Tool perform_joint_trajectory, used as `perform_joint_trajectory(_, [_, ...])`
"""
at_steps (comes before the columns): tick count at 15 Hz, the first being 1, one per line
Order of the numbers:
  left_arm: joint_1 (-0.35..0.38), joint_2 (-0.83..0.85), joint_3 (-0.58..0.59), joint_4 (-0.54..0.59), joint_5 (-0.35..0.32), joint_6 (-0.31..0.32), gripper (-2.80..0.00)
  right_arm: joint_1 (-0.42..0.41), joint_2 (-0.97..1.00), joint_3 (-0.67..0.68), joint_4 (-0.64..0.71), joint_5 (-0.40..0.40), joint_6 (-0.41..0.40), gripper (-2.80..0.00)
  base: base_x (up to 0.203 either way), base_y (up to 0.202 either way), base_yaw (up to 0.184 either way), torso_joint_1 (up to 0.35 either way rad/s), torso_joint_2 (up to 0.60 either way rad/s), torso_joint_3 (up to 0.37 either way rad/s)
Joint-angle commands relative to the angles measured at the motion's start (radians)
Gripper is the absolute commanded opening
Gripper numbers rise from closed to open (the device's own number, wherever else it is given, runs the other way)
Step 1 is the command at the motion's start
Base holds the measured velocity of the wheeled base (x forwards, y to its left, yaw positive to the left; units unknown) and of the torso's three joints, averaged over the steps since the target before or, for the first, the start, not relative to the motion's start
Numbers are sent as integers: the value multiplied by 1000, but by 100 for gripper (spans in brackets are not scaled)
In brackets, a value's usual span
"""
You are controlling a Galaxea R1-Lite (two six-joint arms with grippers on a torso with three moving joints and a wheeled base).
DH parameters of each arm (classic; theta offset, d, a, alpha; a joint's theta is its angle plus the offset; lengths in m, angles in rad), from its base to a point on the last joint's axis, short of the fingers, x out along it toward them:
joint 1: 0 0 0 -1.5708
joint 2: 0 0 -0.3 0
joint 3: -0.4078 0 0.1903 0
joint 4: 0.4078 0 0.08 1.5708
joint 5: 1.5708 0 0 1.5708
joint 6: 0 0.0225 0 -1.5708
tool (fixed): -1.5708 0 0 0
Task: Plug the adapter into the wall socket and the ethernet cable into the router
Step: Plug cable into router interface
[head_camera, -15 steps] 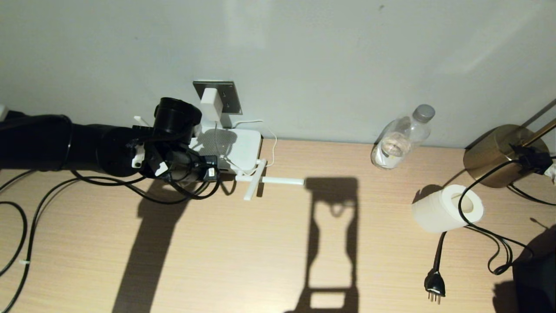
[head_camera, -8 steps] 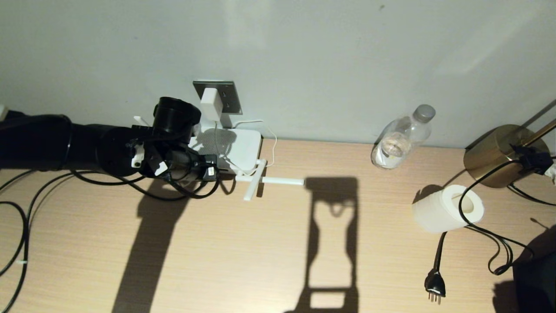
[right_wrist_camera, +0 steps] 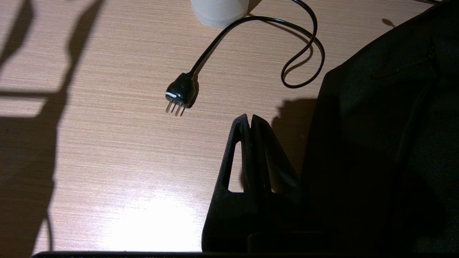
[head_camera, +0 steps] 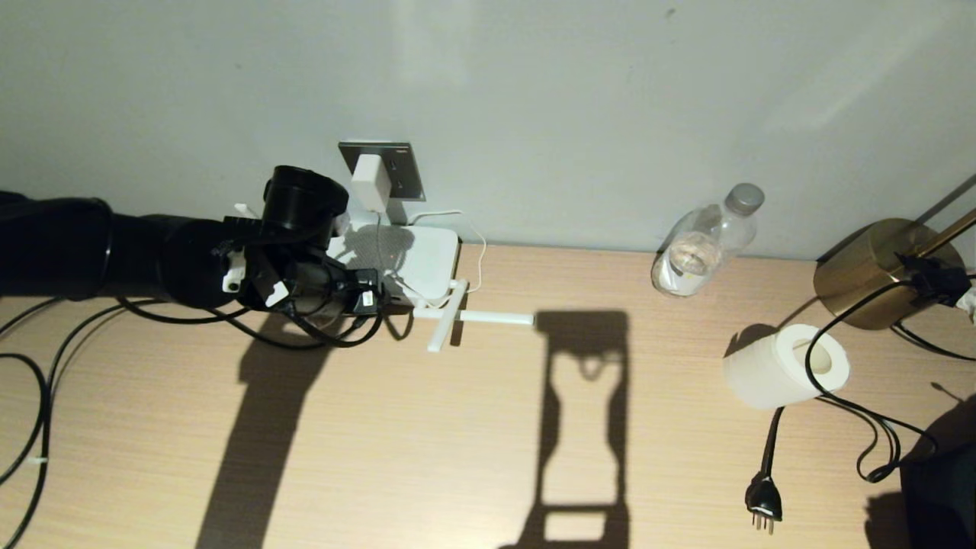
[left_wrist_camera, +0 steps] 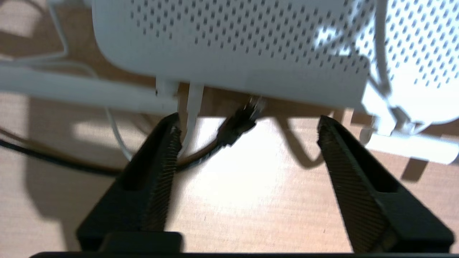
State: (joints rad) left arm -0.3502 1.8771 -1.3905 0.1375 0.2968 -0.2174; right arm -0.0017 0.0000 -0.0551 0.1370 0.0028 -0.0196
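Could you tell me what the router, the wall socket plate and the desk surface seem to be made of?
The router looks like matte white moulded plastic: its shell is smooth, rounded and pierced with rows of small vent holes. The wall socket appears to be brushed grey metal, with a dull, even sheen, though coated plastic is possible. The desk looks like light wood or wood-grain laminate, with fine parallel streaks and a soft glare.

The left arm reaches in from the left, its tool point(head_camera: 366, 293) at the near left edge of the router point(head_camera: 412, 259), which lies flat on the worktop point(head_camera: 457, 442) against the wall. The adapter point(head_camera: 369, 183) sits in the wall socket point(head_camera: 400, 168) just above the router, its thin white cord trailing down. Two white antennas point(head_camera: 473, 315) lie crossed beside the router. Well to the right stand a plastic bottle point(head_camera: 705, 240), a toilet roll point(head_camera: 785, 366), a brass lamp base point(head_camera: 869, 274) and a black three-pin plug point(head_camera: 763, 503).
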Motion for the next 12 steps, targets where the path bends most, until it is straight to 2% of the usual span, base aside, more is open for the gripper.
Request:
perform_joint_trajectory(1, [-3,-25,46,0,-7,-2,0,0,2,0,1,0,0,-280,0,0,0,0,0,0])
perform_joint_trajectory(3, [-7,-59,67,5,-63,6,0,0,2,0,1,0,0,-280,0,0,0,0,0,0])
perform_joint_trajectory(4, [-7,-76,75,6,-79,34,0,0,2,0,1,0,0,-280,0,0,0,0,0,0])
perform_joint_trajectory(8, [-7,-104,121,-5,-82,257,0,0,2,0,1,0,0,-280,0,0,0,0,0,0])
perform_joint_trajectory(12, [-1,-90,116,-10,-110,379,0,0,0,0,1,0,0,-280,0,0,0,0,0,0])
